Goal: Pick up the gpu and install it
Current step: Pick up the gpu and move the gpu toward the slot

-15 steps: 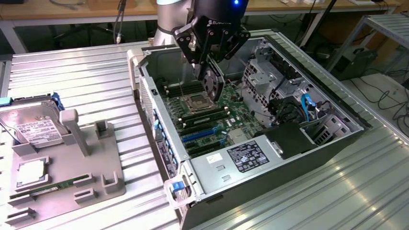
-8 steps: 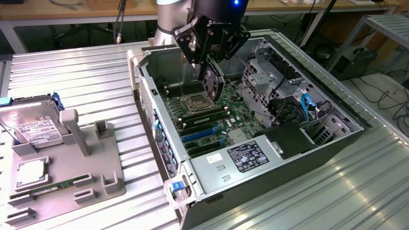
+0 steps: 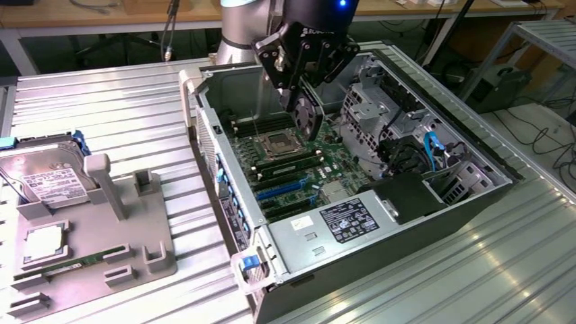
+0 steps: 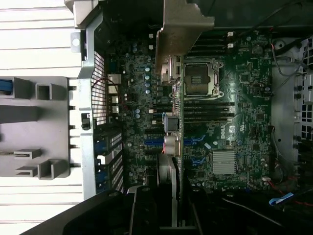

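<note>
Starting at the exterior view's left, you've got the grey fixture (image 3: 90,236), with the hard drive (image 3: 50,179) standing in it and a memory stick (image 3: 85,260) lying flat, well apart from the work. Moving right, your gripper (image 3: 300,91) is clamped on the gpu (image 3: 308,116). The card hangs with its black fan facing out, above the motherboard (image 3: 288,169) inside the open computer case (image 3: 207,135).

The wrist view adds the card edge-on: its silver bracket (image 4: 182,27) is at the far end, the CPU socket (image 4: 199,78) is just beside its line, and the blue slots (image 4: 156,143) show on either side of it.

Further right, the drive cage (image 3: 378,101) stands near the gripper, and the power supply (image 3: 351,219) fills the case's near corner.
</note>
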You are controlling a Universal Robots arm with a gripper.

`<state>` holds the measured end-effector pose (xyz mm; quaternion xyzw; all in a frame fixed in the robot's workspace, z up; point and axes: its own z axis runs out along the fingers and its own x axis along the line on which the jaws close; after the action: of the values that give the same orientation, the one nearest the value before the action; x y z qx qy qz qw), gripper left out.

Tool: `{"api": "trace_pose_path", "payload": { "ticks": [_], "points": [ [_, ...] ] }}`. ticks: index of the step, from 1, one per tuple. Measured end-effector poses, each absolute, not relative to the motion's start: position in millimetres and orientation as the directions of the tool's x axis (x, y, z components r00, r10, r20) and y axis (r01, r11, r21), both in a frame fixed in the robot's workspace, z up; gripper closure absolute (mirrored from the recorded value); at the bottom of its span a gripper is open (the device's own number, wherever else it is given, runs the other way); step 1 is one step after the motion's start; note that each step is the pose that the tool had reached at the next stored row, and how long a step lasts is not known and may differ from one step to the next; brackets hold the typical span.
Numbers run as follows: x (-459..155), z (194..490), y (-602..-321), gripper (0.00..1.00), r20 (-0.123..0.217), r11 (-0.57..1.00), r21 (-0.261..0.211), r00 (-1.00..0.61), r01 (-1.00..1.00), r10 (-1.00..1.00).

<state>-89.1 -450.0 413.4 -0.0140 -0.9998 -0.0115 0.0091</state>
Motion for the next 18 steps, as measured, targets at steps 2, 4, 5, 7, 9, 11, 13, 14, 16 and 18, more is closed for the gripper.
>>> {"api": "trace_pose_path", "payload": {
  "ticks": [2,4,5,7,9,11,13,14,16,18],
  "points": [
    [-83.1,412.5,-450.0,0.72,0.013,0.999,0.023,-1.0,0.028,0.027],
    [-80.4,411.9,-450.0,0.72,0.002,0.999,0.023,-1.0,0.025,0.025],
    [-79.7,411.6,-450.0,0.72,-0.003,0.999,0.023,-1.0,0.024,0.025],
    [-78.0,410.8,-450.0,0.72,-0.016,0.999,0.024,-1.0,0.023,0.023],
    [-74.9,410.5,-449.9,0.72,-0.02,0.999,0.024,-1.0,0.022,0.023],
    [-69.6,410.3,-450.0,0.72,-0.021,0.999,0.024,-1.0,0.022,0.022],
    [-65.0,410.0,-449.9,0.72,-0.022,0.999,0.024,-1.0,0.021,0.022],
    [-63.2,409.8,-449.9,0.72,-0.023,1.0,0.024,-1.0,0.021,0.021],
    [-59.1,409.6,-449.9,0.72,-0.026,1.0,0.024,-0.999,0.02,0.02],
    [-55.1,409.3,-449.9,0.72,-0.026,1.0,0.024,-1.0,0.016,0.016]
  ]
}}
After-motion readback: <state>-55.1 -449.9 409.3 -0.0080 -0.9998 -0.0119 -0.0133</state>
